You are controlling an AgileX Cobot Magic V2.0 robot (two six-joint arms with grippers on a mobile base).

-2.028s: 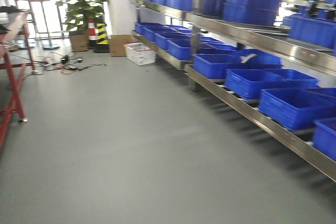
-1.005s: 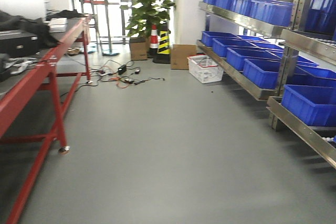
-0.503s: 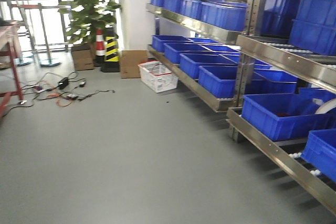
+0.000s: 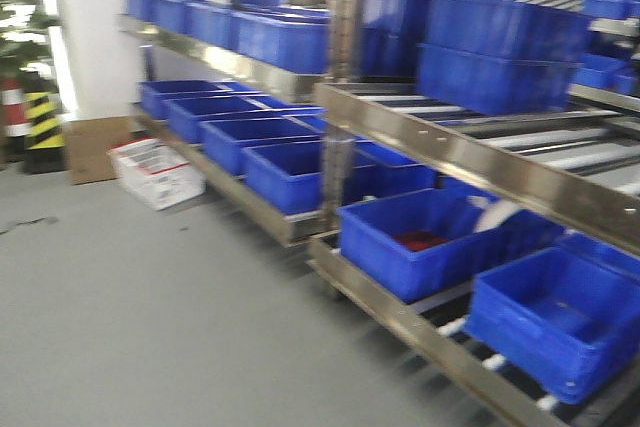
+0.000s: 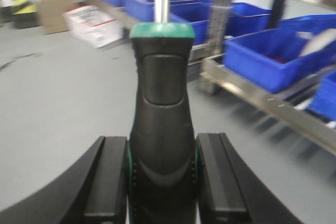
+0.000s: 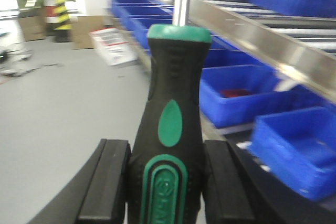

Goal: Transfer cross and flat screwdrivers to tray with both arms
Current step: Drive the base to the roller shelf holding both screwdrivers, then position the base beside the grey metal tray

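Left screwdriver (image 5: 161,124) and right screwdriver (image 6: 173,129) run off top and bottom edges, tips unseen. In the blurred front view, centre right, a bin (image 4: 395,269) holds a red item (image 4: 420,240) that is unidentifiable.

Front view is pretty smeary, sideways motion blur all over the blue bins (image 4: 420,247) and the steel shelf rail (image 4: 470,152). Daylight blows out white at top left by the pillar (image 4: 95,27); the floor (image 4: 130,327) is evenly lit with only soft shadows. Wrist views: left screwdriver (image 5: 161,103) and right screwdriver (image 6: 176,129) look fairly sharp, backgrounds are mush, plus white glare on the shelf edge (image 6: 278,51).
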